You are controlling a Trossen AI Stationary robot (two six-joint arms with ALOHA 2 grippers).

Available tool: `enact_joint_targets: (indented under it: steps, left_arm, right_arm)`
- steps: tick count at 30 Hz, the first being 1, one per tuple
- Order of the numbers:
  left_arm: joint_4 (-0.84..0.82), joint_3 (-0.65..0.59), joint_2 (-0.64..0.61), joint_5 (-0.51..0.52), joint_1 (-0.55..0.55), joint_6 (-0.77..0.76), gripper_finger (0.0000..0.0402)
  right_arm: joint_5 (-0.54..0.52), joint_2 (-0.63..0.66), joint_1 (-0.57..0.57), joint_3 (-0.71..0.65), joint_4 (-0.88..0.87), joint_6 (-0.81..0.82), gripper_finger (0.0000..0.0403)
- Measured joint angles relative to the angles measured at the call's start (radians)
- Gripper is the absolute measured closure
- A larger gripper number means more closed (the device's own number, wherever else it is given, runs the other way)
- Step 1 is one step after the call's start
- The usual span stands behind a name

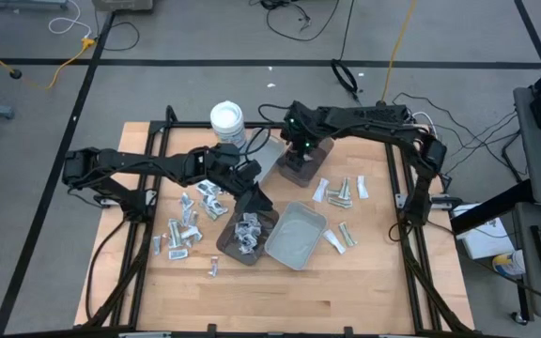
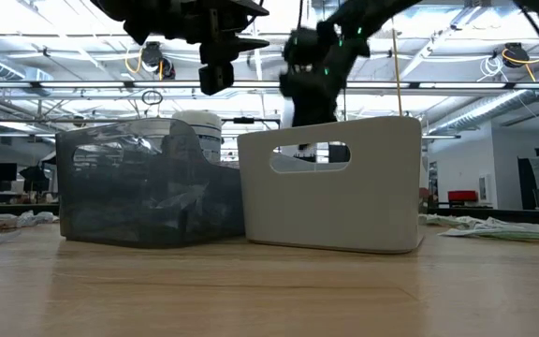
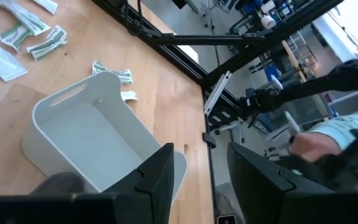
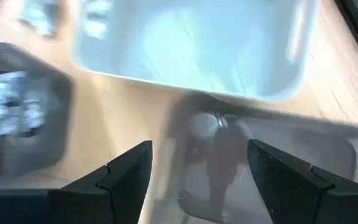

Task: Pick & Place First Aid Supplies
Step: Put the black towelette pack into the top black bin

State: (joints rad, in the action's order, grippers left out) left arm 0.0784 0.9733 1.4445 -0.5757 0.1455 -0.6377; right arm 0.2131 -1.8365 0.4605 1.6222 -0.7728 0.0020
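Supplies, first aid, sorted by size of item as I read them from my station.

Table (image 1: 346,282): pale wood, with both arms reaching in from the left and right sides.

Trays: a light grey tray (image 1: 296,235) sits near the middle of the table and looks bare inside. A dark tray (image 1: 248,235) touches its left side and holds a heap of silvery packets (image 1: 246,232). A third dark tray (image 1: 301,164) stands farther back under the right arm; I cannot tell its contents. In the low view the dark tray and the light one stand side by side.

Tub (image 1: 226,120): white, round, at the far edge, untouched.

Loose supplies: one scatter of packets (image 1: 184,228) lies left of the dark tray, another scatter of strips (image 1: 341,192) lies right of the trays, a few more strips (image 1: 341,237) rest just beside the light tray, and a single packet (image 1: 213,270) lies nearer the front edge.

Left gripper (image 1: 254,195): hangs above the dark tray, fingers spread, nothing between them in its wrist view.

Right gripper (image 1: 298,150): hangs over the rear dark tray, fingers spread, nothing held.

Progress, my estimate: part done. One tray carries a load, while dozens of pieces remain on the wood on both sides and the light tray is unfilled. I judge most of the picking is left.
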Motion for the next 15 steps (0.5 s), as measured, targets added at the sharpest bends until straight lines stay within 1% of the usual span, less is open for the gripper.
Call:
enact_joint_targets:
  steps: [4,8,11,15]
  left_arm:
    - [-0.004,-0.001,-0.009,-0.016,0.0,0.039,0.0247]
    - [-0.021,-0.001,-0.033,-0.003,0.0,0.093,0.0247]
    - [-0.126,-0.001,-0.068,0.033,0.009,0.108,0.0247]
    - [-0.342,-0.002,-0.113,0.146,0.027,0.092,0.0247]
  right_arm:
    - [0.002,0.067,-0.072,-0.01,0.106,0.001,0.0148]
    - [0.002,0.138,-0.139,-0.105,0.256,0.015,0.0146]
    - [0.011,0.191,-0.179,-0.207,0.383,0.038,0.0145]
    - [0.026,0.261,-0.221,-0.335,0.531,0.057,0.0145]
